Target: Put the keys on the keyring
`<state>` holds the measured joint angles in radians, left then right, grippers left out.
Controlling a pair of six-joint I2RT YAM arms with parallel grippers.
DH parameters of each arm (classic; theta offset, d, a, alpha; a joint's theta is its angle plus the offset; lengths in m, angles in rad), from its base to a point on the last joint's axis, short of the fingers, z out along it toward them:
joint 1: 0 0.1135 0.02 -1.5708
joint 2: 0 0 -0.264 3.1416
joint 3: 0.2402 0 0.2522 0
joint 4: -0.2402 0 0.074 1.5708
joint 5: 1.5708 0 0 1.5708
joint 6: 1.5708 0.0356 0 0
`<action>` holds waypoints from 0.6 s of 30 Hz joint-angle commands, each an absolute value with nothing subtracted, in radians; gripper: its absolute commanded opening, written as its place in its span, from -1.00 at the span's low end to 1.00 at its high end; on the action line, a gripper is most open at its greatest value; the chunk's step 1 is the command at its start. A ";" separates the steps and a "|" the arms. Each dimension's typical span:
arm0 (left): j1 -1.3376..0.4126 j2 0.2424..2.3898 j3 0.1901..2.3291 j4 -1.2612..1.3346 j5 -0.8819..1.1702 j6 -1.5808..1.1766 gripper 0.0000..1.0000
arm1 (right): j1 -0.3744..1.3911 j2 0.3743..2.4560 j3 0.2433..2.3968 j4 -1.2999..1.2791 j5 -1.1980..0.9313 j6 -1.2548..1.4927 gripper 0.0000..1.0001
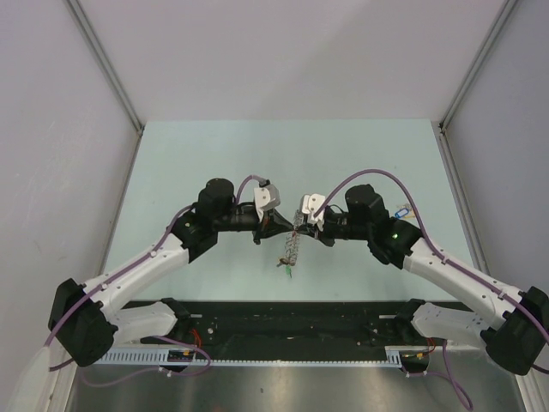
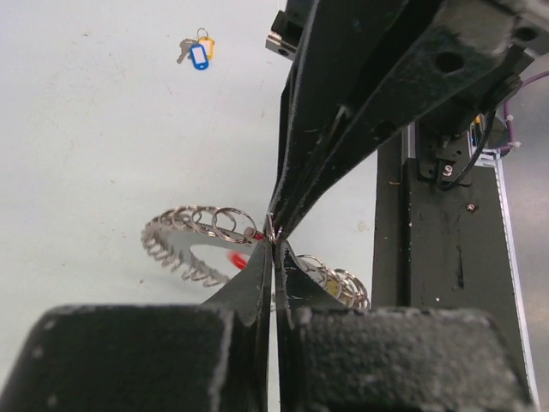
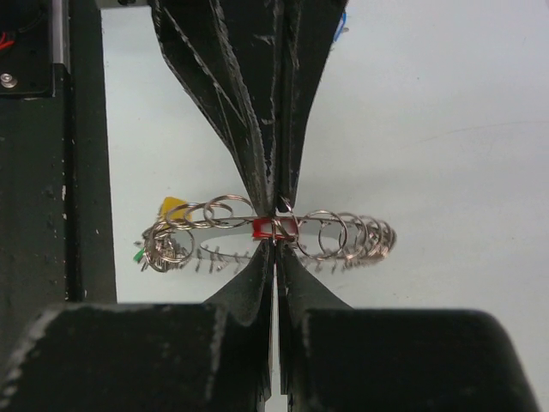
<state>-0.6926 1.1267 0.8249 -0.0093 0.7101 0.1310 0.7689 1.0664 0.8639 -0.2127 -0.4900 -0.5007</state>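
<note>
Left gripper (image 2: 274,254): my jaws were pressed together on the keyring (image 3: 343,236) wire.
Right gripper (image 3: 275,251): jaws closed, apparently on the red key (image 3: 274,228); contact partly hidden.
Keyring: hung from both tips, green key (image 3: 137,255) at 1 end.
Handling: judged light, floppy and slick; best pinched on 1 coil.
Blue and yellow keys (image 2: 199,53): lay close together.

Pale mint-green flat table top (image 1: 214,154): plain, uniform. Silvery coiled-wire metal keyring (image 3: 343,233): bright steel, repeating loop pattern. Key colours at the ring: red plastic key head (image 3: 273,228), yellow plastic key head (image 3: 172,207), green plastic key head (image 3: 137,255). Loose pair toward the right edge: blue plastic key tag (image 2: 199,57) with whitish centre, yellow-orange plastic key tag (image 2: 206,41). Left gripper (image 2: 273,245) and right gripper (image 3: 276,249): matte black. White arm links (image 1: 137,270), purple cables (image 1: 377,176), red-orange wiring.
</note>
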 commanded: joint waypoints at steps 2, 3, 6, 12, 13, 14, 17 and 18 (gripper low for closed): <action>-0.692 1.083 0.841 0.071 0.742 0.123 -0.99 | 0.736 1.072 0.873 -0.166 -0.468 -0.463 -1.00; -0.693 1.083 0.841 0.071 0.745 0.124 -1.00 | 0.732 1.072 0.873 -0.164 -0.468 -0.456 -1.00; -0.692 1.089 0.842 0.063 0.749 0.132 -0.99 | 0.718 1.072 0.873 -0.158 -0.476 -0.439 -1.00; -0.692 1.092 0.842 0.057 0.697 0.140 -1.00 | 0.715 1.054 0.873 -0.164 -0.528 -0.449 -1.00; -0.692 1.092 0.842 0.055 0.687 0.140 -1.00 | 0.715 1.048 0.873 -0.169 -0.534 -0.452 -1.00; -0.692 1.092 0.844 0.054 0.677 0.140 -0.99 | 0.715 1.046 0.873 -0.170 -0.538 -0.456 -1.00; -0.692 1.091 0.842 0.049 0.637 0.146 -0.99 | 0.716 1.043 0.873 -0.172 -0.551 -0.456 -1.00; -0.692 1.091 0.842 0.045 0.629 0.147 -1.00 | 0.715 1.040 0.874 -0.170 -0.555 -0.456 -1.00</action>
